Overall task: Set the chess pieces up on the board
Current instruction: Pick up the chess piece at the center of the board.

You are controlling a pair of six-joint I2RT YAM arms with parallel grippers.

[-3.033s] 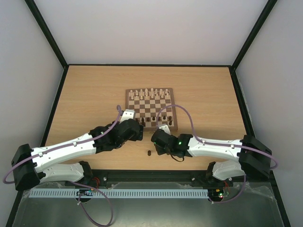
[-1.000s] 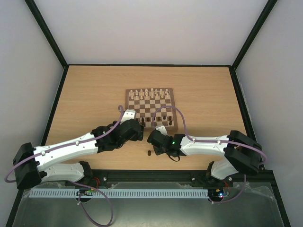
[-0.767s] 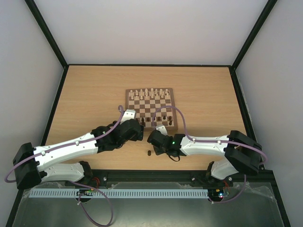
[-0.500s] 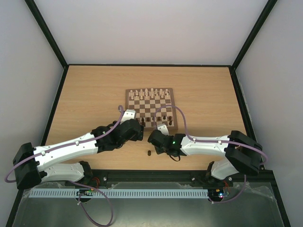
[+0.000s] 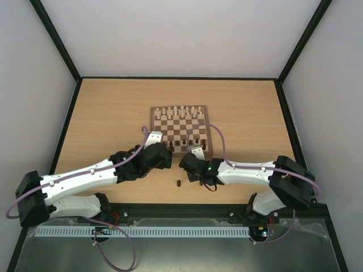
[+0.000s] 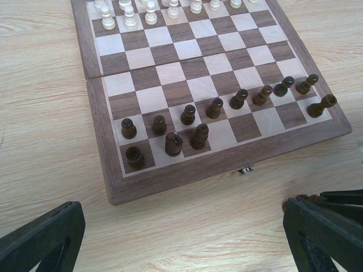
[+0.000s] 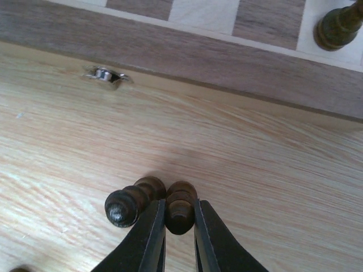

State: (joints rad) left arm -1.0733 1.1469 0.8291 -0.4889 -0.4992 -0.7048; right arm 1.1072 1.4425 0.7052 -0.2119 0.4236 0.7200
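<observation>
The board lies mid-table, its near edge just ahead of my right gripper. That gripper is shut on a dark chess piece just above the table in front of the board. A second dark piece stands against the outside of its left finger. Several dark pieces stand on the two near rows, with a few more at the left of the nearest row. My left gripper hangs open over bare table before the board, nothing between its fingers.
Cream-white pieces fill the board's far rows. One loose dark piece stands on the table near the arms. A small metal latch sits on the board's near edge. Both wrists are close together at that edge.
My right gripper has shifted slightly right and toward the board with the dark piece still held. The left arm has barely moved.
</observation>
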